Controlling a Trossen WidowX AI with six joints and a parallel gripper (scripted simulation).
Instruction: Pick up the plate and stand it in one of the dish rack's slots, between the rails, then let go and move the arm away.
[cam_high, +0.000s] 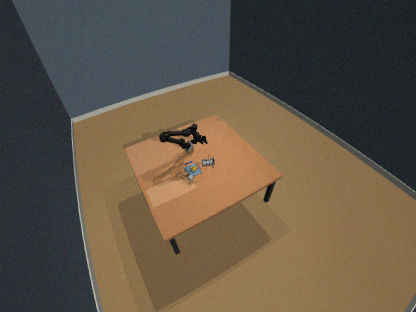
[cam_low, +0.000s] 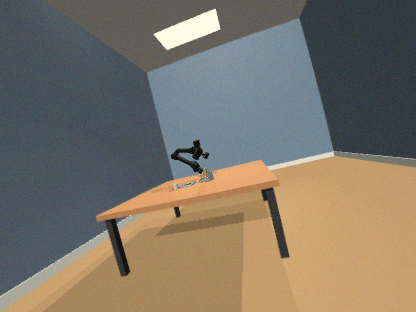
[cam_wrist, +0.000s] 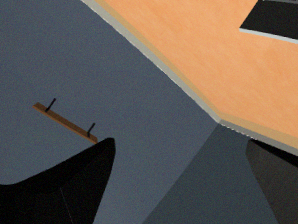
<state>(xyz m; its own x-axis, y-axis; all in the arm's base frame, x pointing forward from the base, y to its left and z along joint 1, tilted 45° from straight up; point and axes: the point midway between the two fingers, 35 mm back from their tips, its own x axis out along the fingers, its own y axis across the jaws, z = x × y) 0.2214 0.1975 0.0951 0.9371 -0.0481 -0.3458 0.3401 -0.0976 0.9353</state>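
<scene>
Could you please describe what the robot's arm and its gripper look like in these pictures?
The arm is matte black throughout, built of slim rounded links joined by chunkier joint housings. The gripper is black as well, a blocky parallel-jaw head; in the wrist view one finger shows as a dark, tapering, pointed shape. No cables, logos or coloured markings can be made out at this size.

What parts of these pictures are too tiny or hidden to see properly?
- Dish rack: top view, too small to count its slots.
- Plate: top view, its pattern is blurred.
- Gripper: tiny in the top view; the wrist view shows only dark fingers against the walls.
</scene>
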